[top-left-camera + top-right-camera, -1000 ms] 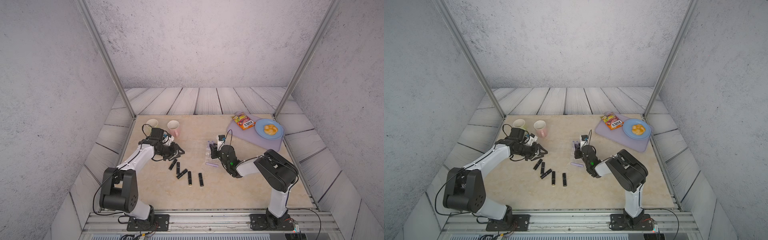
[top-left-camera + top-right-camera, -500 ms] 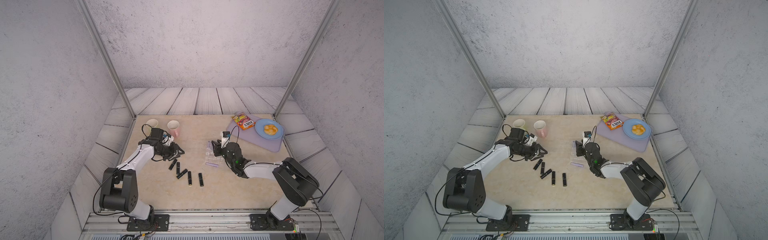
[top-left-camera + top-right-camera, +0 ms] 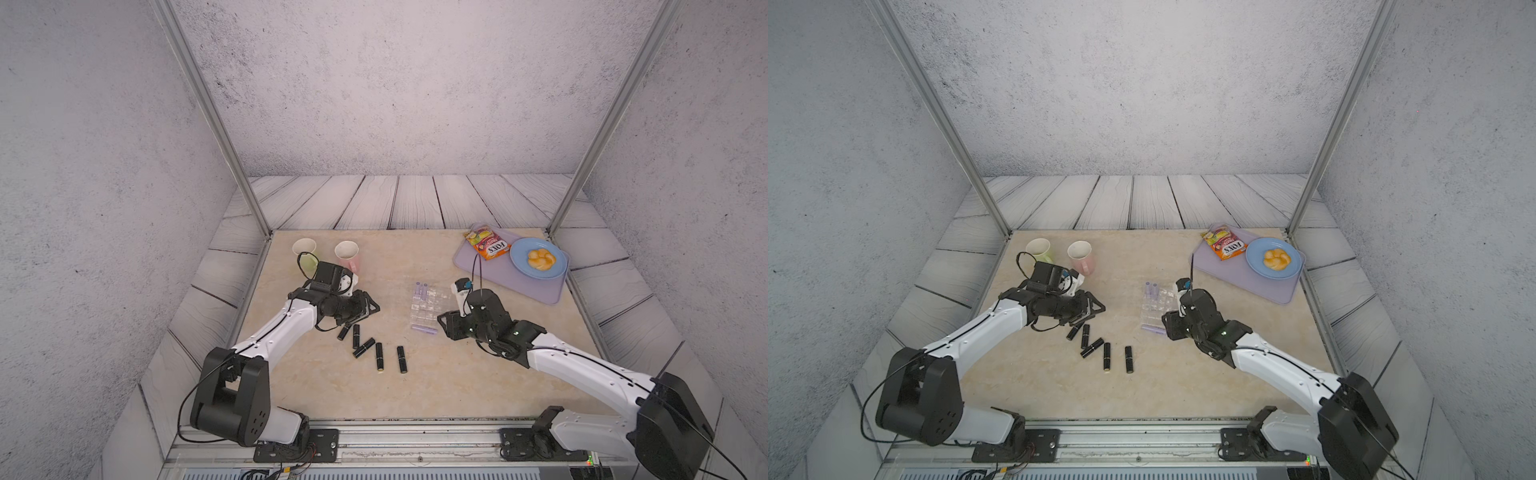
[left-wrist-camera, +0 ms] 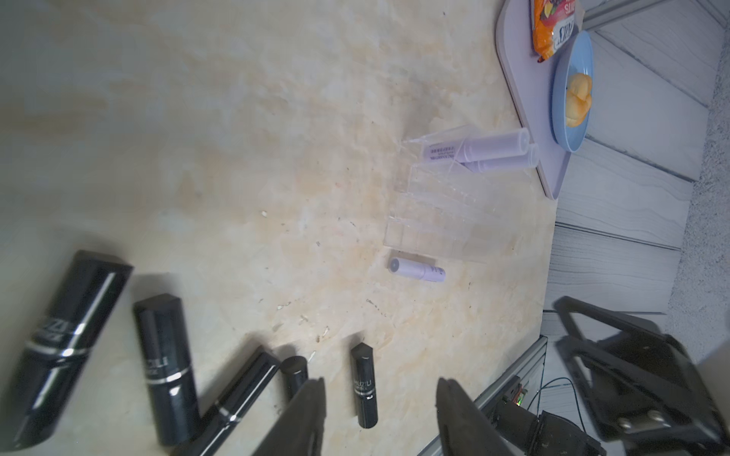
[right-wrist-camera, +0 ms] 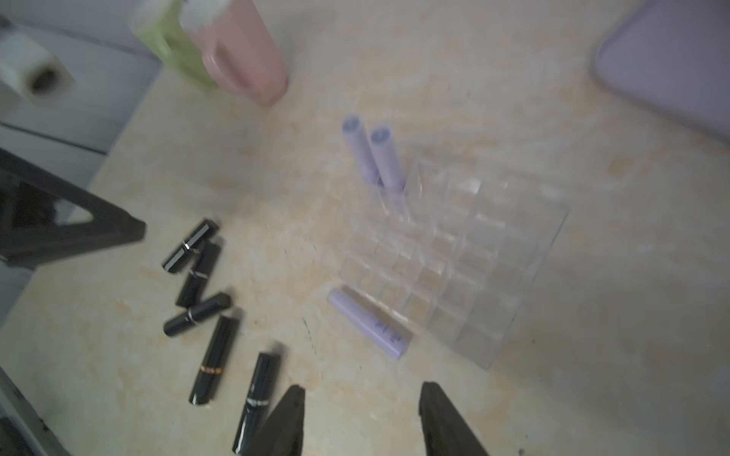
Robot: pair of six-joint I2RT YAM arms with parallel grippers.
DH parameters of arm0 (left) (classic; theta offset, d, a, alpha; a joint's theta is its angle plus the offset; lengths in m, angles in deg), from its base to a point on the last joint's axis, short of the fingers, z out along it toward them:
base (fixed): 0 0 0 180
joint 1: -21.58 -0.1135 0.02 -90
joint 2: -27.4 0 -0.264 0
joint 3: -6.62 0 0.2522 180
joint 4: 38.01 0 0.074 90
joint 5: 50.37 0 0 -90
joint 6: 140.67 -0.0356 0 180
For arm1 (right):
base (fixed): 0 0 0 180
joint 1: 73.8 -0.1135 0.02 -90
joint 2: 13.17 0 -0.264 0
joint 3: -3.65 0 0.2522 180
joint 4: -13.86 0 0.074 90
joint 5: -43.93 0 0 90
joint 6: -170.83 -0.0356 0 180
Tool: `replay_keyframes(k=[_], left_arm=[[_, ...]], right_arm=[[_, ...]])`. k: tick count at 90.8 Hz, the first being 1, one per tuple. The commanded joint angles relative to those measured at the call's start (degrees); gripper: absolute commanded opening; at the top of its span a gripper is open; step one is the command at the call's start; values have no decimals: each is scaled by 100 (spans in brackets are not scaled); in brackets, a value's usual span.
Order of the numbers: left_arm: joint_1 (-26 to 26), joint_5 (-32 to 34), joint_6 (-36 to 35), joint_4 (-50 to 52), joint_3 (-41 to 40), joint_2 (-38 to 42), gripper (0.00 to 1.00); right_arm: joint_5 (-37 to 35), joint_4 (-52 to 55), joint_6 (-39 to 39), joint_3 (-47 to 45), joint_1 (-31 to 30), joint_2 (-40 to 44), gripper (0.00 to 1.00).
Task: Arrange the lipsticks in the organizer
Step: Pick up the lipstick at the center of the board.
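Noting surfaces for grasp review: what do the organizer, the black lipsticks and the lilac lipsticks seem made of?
Organizer: clear rigid plastic, likely acrylic; the tabletop shows through and cell walls glint. Black lipsticks: glossy, probably plastic, with silver bands and bright highlights. Lilac lipsticks: matte-looking plastic, perhaps; even colour, no glare.

Lilac lipstick (image 5: 369, 323) just beside clear organizer (image 5: 525, 252)

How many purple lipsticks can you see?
3. Two lilac lipsticks stand side by side in cells at a far corner of the clear organizer. The third lies flat on the table beside it. None seems hidden.
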Motion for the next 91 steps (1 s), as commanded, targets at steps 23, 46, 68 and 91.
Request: replay_keyframes(k=[23, 46, 68, 91], left_arm=[[-45, 84, -18, -517, -276, -94, 49], [-82, -35, 20, -578, -288, -133, 48], [-90, -92, 60, -672, -332, -163, 48], [-90, -94, 73, -694, -346, -184, 48]], right_arm=[[434, 1273, 1024, 1021, -128, -1520, 54], [295, 1233, 1296, 1439, -132, -2219, 54], [-13, 1255, 1488, 1736, -163, -2542, 55], [-316, 1182, 1565, 1879, -279, -2938, 55]])
